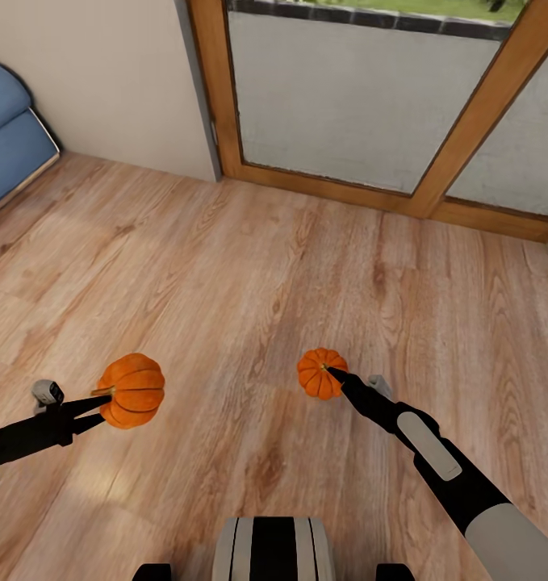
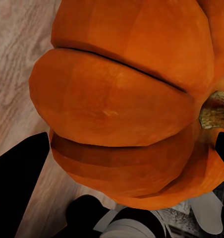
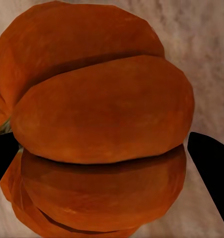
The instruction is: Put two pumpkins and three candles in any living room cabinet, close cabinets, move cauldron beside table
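Closest below the head camera sits the robot's own base [image 1: 274, 550]; above it each arm carries a pumpkin over bare wooden floor [image 1: 249, 266], the left gripper [image 1: 104, 401] clamped on the larger-looking pumpkin [image 1: 131, 390], the right gripper [image 1: 338, 379] on the other pumpkin [image 1: 321, 373]. No cabinet or other container appears. Left wrist: fingers flank hard, ribbed skin [image 2: 122, 99], stem [image 2: 217, 110] sideways. Right wrist: likewise, around the belly [image 3: 102, 119]. Judged rigid, light, slightly slippery; mid-body grips suit.
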`<state>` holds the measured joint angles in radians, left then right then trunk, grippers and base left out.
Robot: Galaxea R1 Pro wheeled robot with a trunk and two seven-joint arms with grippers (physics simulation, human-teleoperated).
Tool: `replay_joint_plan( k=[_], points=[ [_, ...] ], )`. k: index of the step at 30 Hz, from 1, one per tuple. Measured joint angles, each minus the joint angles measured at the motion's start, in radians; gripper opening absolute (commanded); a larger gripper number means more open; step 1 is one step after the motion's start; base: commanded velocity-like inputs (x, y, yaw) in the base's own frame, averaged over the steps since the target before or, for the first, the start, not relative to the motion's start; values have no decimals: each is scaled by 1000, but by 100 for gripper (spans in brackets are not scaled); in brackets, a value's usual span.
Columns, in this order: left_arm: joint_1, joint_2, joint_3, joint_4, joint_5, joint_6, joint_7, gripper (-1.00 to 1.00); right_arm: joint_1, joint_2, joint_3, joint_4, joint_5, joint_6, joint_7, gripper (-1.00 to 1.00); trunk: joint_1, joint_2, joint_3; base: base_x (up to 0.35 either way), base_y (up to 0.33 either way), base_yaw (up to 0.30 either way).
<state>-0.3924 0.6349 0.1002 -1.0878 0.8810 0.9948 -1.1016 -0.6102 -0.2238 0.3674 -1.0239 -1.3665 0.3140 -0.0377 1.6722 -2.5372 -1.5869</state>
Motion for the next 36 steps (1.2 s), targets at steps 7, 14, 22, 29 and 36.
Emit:
replay_joint_plan(
  k=[7, 14, 22, 29, 36],
  points=[
    [0, 0, -3, -3, -3, 0, 0, -100, 0, -1, 0, 0, 0, 0, 0, -100, -3, 2, 27, 0, 0, 0],
    [0, -1, -4, -3, -5, 0, 0, -100, 0, -1, 0, -1, 0, 0, 0, -100, -6, 3, 54, 0, 0, 0],
    [0, 0, -4, -3, -5, 0, 0, -100, 0, 1, 0, -1, 0, 0, 0, -100, -10, 5, 85, 0, 0, 0],
    [0, -1, -4, -3, -5, 0, 0, -100, 0, 5, 0, -1, 1, 0, -1, -100, -13, 7, 112, 0, 0, 0],
    [0, 0, -5, -8, -6, 0, 0, -100, 0, 5, 0, -2, 0, 0, 0, -100, -16, 8, 139, 0, 0, 0]
  ],
)
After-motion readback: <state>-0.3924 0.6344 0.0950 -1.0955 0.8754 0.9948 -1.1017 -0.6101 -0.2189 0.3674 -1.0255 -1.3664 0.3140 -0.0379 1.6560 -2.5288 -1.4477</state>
